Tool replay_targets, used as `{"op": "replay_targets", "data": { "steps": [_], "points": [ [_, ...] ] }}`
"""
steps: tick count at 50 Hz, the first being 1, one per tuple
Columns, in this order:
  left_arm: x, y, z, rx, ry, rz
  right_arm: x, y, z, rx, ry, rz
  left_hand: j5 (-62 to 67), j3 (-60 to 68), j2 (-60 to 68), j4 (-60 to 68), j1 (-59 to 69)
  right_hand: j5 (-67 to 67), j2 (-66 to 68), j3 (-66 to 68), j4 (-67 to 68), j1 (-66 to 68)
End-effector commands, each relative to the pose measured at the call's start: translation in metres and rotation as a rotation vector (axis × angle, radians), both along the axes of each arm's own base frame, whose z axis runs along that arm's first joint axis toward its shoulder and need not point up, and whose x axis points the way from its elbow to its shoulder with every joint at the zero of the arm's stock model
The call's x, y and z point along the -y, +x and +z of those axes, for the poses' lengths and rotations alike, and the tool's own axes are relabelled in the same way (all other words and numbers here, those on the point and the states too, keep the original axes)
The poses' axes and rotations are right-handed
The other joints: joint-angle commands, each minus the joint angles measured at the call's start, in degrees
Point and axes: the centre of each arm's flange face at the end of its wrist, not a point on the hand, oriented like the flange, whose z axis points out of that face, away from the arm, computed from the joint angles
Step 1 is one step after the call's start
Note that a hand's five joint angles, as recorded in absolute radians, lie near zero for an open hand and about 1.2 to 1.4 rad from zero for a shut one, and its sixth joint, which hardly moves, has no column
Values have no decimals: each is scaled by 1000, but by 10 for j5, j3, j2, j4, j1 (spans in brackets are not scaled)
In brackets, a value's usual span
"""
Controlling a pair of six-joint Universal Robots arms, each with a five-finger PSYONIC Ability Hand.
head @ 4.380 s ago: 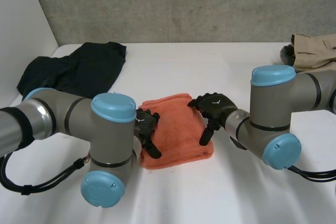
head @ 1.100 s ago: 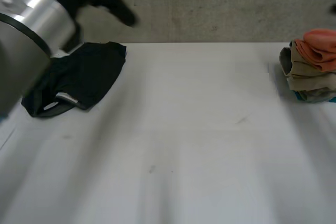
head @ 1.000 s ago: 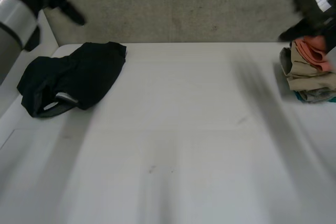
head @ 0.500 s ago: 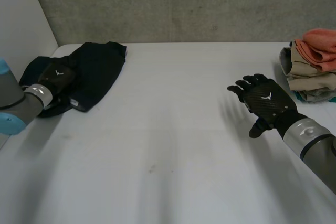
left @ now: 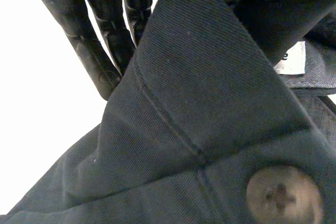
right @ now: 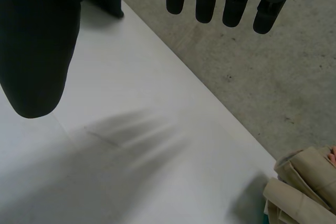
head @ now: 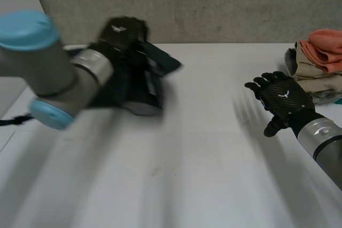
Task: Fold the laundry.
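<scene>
In the head view a dark garment (head: 140,76) is seen gripped by the left hand (head: 124,31) over the far left part of the white table (head: 187,158). The cloth is bunched below the hand and trails out in a flap toward the middle. It appears to be held up off the table, though that is hard to judge from this angle. The left arm (head: 48,68), grey with a light-blue cap, is stretched across in front of it.

Detail missed by the head view is given by the left wrist view: dark twill cloth (left: 199,103) is draped across the palm, with the fingers (left: 97,51) pressed against its folded edge. A pale button (left: 283,199) and a white label (left: 291,59) are also made out there.

The right hand (head: 282,100) is held above the right side of the table with nothing in it. In its wrist view the fingers (right: 205,1) are shown straight and spread, the thumb (right: 31,51) apart from them.

A pile of folded laundry (head: 316,73) is set at the far right edge, topped by an orange towel (head: 325,41); its beige folds (right: 299,192) are also caught in the right wrist view, beyond the fingertips
</scene>
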Motion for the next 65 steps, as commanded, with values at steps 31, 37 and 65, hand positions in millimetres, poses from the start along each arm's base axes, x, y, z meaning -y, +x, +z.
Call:
{"op": "replay_targets", "data": {
  "steps": [31,37,65],
  "points": [
    [2,38,-19,166,11,111,-7,22,20,196,230,-8,-490,-538,-545,-558,-468,-28,-19,-20,-21,-29],
    [28,60,-78,277,119,131,-2,50,1,186,250,38,-487,-535,-541,-555,-465,-28,-19,-20,-21,-29],
    [-73,60,17,200,21,60,27,53,104,116,-160,-29,172,124,118,104,194,672,681,680,679,671]
  ]
}}
